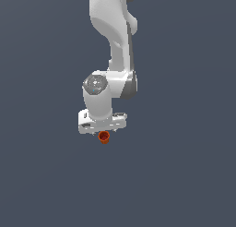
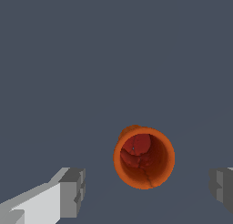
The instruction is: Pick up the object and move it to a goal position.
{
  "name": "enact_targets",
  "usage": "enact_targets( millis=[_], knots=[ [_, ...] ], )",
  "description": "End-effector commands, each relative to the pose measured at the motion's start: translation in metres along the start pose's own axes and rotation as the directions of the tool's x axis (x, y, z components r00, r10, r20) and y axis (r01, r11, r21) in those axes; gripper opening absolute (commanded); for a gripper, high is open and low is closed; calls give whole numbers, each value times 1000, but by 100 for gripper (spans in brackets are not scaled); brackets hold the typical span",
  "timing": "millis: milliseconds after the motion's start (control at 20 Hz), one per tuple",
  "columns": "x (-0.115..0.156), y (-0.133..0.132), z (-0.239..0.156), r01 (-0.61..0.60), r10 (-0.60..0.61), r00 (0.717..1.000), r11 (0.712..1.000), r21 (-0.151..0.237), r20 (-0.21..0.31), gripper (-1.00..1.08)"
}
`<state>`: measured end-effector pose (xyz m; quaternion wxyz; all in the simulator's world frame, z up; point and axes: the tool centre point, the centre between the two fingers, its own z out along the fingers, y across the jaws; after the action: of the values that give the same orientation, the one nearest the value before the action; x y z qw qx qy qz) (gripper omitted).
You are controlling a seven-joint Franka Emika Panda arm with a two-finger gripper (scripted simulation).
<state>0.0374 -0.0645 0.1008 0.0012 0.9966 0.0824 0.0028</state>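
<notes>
The object is a tiny orange-red cup (image 1: pixel 104 137) with a darker hollow top. In the exterior view it sits on the dark grey floor just under the white gripper (image 1: pixel 103 132). In the wrist view the cup (image 2: pixel 144 157) stands upright, seen from above, between the two grey fingertips (image 2: pixel 73 192) but apart from both. The gripper (image 2: pixel 146 187) is open, with wide gaps on each side of the cup. The fingers are mostly hidden behind the hand in the exterior view.
The white arm (image 1: pixel 113 46) rises straight above the gripper. The flat dark grey floor (image 1: pixel 184 175) spreads all around. No goal marker shows in either view.
</notes>
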Motion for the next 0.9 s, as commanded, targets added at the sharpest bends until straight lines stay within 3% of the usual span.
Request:
enact_targets(
  millis=[0,450,850],
  knots=[
    [0,3,8,16,-16,1000,1000,2,3,100],
    [-1,5,18,20,-20,1000,1000,3,6,100],
    [-2,5,57,23,-23,1000,1000,3,5,100]
  ],
)
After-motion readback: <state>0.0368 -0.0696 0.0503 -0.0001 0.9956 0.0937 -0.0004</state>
